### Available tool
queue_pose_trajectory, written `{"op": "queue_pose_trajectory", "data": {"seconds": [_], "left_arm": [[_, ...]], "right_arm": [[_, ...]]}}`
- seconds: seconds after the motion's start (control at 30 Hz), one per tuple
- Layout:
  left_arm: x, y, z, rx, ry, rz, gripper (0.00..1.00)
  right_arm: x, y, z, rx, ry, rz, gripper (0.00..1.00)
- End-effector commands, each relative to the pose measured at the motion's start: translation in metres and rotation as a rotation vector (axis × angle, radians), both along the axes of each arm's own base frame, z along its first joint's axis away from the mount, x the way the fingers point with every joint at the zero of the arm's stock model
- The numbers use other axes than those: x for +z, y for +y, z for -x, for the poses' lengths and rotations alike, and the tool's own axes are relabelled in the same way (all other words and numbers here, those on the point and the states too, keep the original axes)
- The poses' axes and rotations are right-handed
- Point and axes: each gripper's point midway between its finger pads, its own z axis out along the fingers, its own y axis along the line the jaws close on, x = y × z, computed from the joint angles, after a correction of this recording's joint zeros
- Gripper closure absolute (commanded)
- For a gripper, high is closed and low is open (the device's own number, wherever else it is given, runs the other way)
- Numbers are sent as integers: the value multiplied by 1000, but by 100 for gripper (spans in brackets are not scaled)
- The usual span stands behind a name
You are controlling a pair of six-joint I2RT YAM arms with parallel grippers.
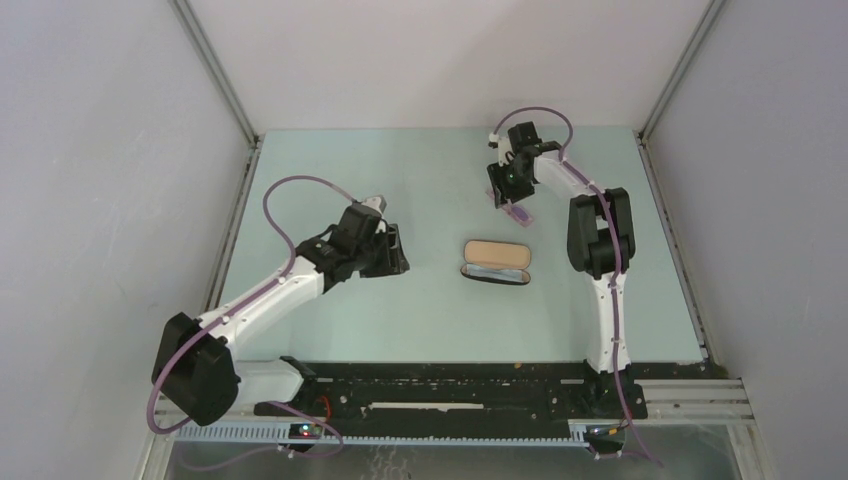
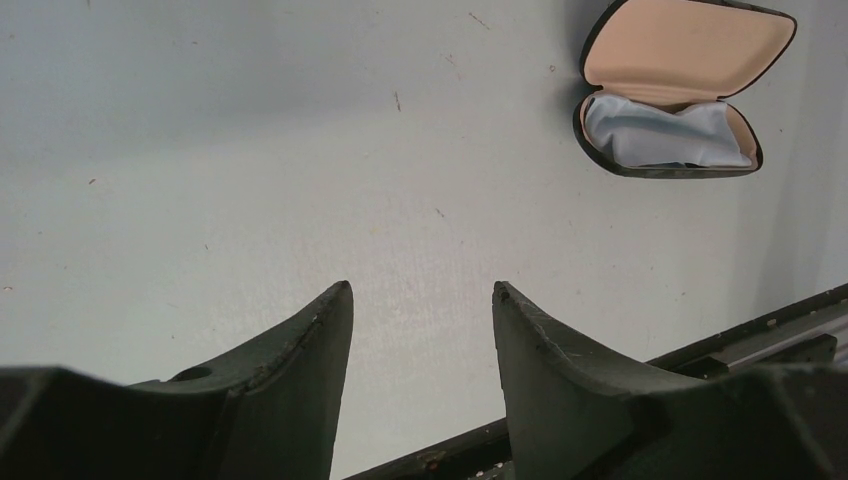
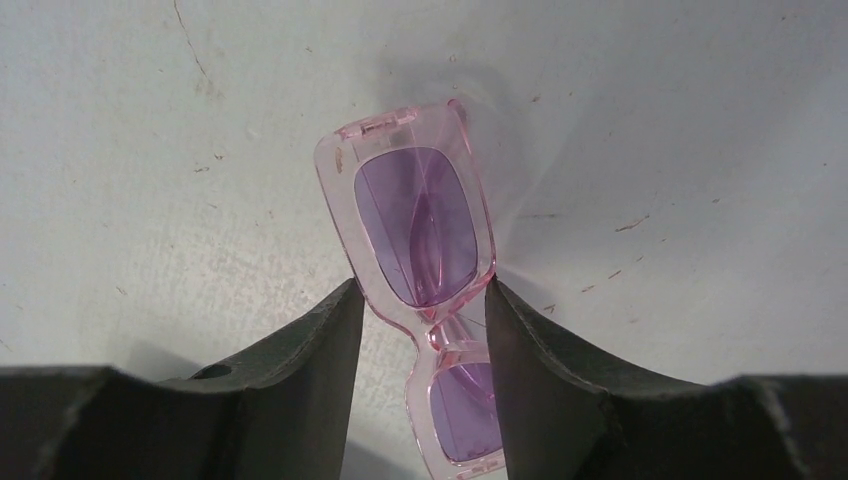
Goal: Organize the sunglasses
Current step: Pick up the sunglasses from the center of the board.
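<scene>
Gleaming translucent pink rectangular sunglasses (image 3: pixel 420 230)

Pink sunglasses (image 3: pixel 420 230), maybe pinched near the bridge, maybe not — jaws part open over them.

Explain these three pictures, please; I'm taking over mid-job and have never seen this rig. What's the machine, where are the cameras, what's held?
The machine is two robot arms bolted at the near edge of a pale table, each ending in a two-finger gripper. The wide picture comes from a fixed camera above and behind them. The other two come from cameras on the wrists, looking past each arm's own dark fingers. On the table lies an open black case with tan lining, a light blue cloth inside. The left gripper is open and empty, over the table. The right gripper is part open over the pink sunglasses, near the bridge. Whether it is gripping them, and whether they are lifted off the table, I cannot tell.
</scene>
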Motion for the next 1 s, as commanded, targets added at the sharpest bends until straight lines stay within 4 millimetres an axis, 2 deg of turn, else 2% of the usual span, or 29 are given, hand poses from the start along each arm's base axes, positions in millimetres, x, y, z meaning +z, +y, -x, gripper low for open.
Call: {"op": "queue_pose_trajectory", "data": {"seconds": [0.0, 0.4, 0.67, 0.97], "left_arm": [[-5, 2, 7, -9, 5, -6, 41], [-6, 8, 10, 13, -8, -23, 41], [-6, 8, 12, 9, -11, -20, 41], [-7, 8, 14, 8, -11, -22, 41]], "right_arm": [[24, 7, -9, -6, -67, -3, 44], [9, 3, -8, -12, -60, 92, 47], [9, 4, -12, -21, -66, 86, 41], [4, 7, -12, -9, -49, 78, 40]]}}
